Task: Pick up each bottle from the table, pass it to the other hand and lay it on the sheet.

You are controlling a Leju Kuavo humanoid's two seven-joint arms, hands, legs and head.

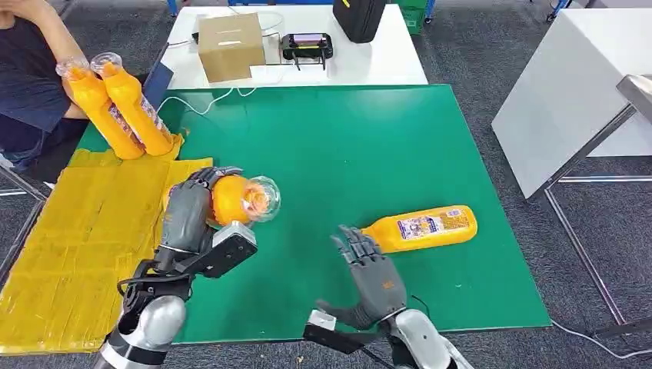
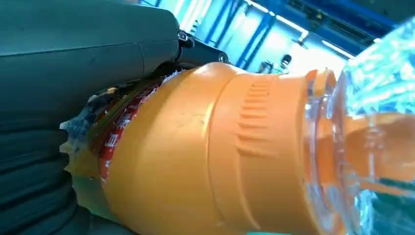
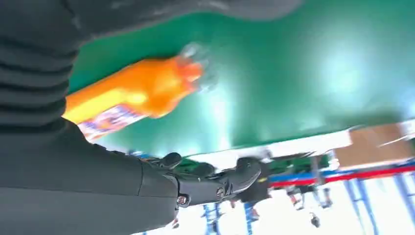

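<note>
My left hand point(image 1: 188, 211) grips an orange bottle point(image 1: 238, 200) with a clear cap, held above the green mat beside the yellow sheet point(image 1: 84, 231); up close the bottle point(image 2: 210, 156) fills the space against my palm. A second orange bottle point(image 1: 423, 228) lies on its side on the mat, its cap end hidden behind my right hand point(image 1: 367, 273). That hand is empty with fingers spread, just left of the lying bottle point(image 3: 132, 93). A person at the far left sits behind two more orange bottles point(image 1: 115, 108) standing upright at the sheet's far edge.
The green mat point(image 1: 369, 138) covers the table. Behind it, a white table carries a cardboard box point(image 1: 229, 46), a black device point(image 1: 307, 44) and a black case point(image 1: 358, 17). Another white table point(image 1: 577, 92) stands at the right.
</note>
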